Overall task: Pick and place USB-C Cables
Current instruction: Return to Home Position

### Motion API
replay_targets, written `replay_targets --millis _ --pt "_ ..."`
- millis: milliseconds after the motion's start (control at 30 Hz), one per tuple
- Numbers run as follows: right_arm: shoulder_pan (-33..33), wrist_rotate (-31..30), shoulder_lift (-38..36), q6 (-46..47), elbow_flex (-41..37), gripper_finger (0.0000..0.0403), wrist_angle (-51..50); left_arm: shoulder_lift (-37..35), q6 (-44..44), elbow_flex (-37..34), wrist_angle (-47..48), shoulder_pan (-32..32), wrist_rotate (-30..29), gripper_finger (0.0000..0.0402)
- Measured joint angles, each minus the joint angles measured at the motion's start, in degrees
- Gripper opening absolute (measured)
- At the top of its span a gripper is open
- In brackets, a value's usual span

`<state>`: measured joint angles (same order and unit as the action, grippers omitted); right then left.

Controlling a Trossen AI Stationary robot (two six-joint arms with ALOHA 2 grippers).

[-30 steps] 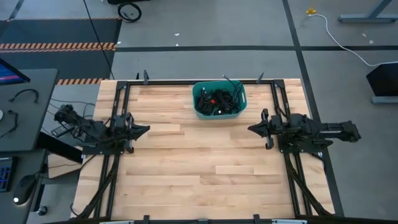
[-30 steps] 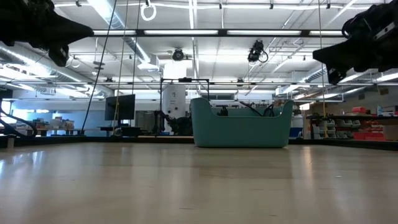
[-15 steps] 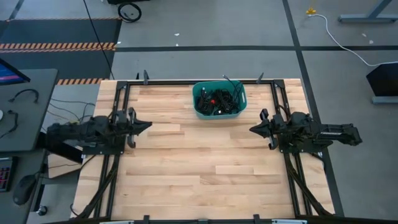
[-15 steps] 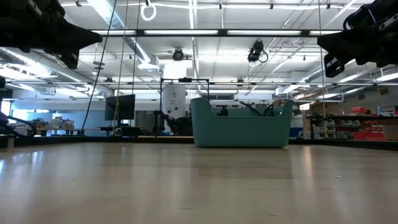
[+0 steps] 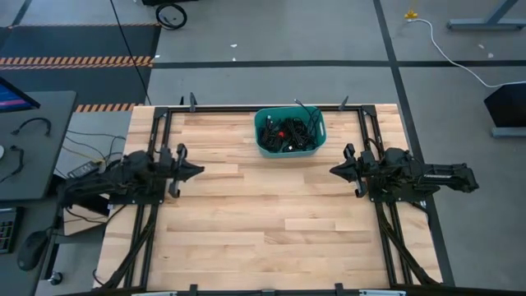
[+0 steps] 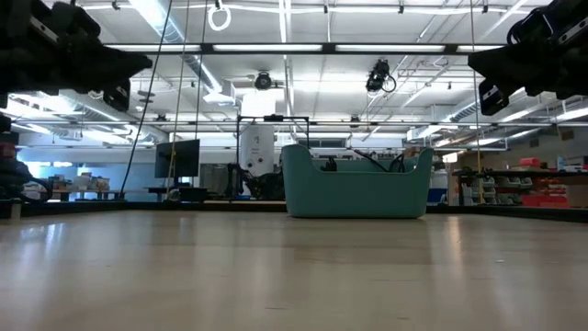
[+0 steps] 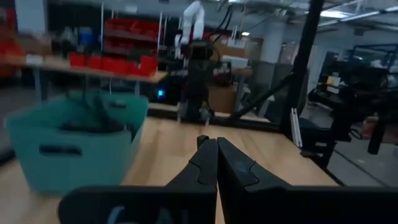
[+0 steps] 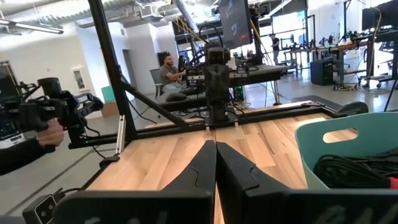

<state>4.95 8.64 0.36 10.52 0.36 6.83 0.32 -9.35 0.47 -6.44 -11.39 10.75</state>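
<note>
The high view hangs overhead and looks straight down, taking in the whole tabletop (image 5: pixel 263 222), the teal bin (image 5: pixel 289 131) at its far edge and an arm at either side. The low view sits at tabletop height on the side opposite the bin, facing level across the wood to that same bin and the room behind. Each wrist view looks across the tabletop toward the opposite side, past the left gripper (image 7: pixel 210 140) or the right gripper (image 8: pixel 214 143) close in front. Both also catch the bin.
</note>
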Motion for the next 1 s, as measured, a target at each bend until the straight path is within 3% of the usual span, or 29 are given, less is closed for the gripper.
replay_targets --millis 233,567,867,1000 --pt "0.0 0.0 0.0 -0.1 0.0 0.0011 0.0 0.0 8.4 0.0 0.5 1.4 -2.7 0.0006" --pt "0.0 0.0 0.0 -0.1 0.0 0.0012 0.0 0.4 8.6 0.0 2.8 1.4 -5.9 0.004" --pt "0.0 0.0 0.0 -0.1 0.0 0.0012 0.0 0.4 8.5 0.0 2.6 1.4 -6.0 0.0033" --pt "-0.6 0.0 0.0 -0.1 0.0 0.0012 0.6 -0.2 8.5 0.0 1.9 6.0 -8.1 0.003"
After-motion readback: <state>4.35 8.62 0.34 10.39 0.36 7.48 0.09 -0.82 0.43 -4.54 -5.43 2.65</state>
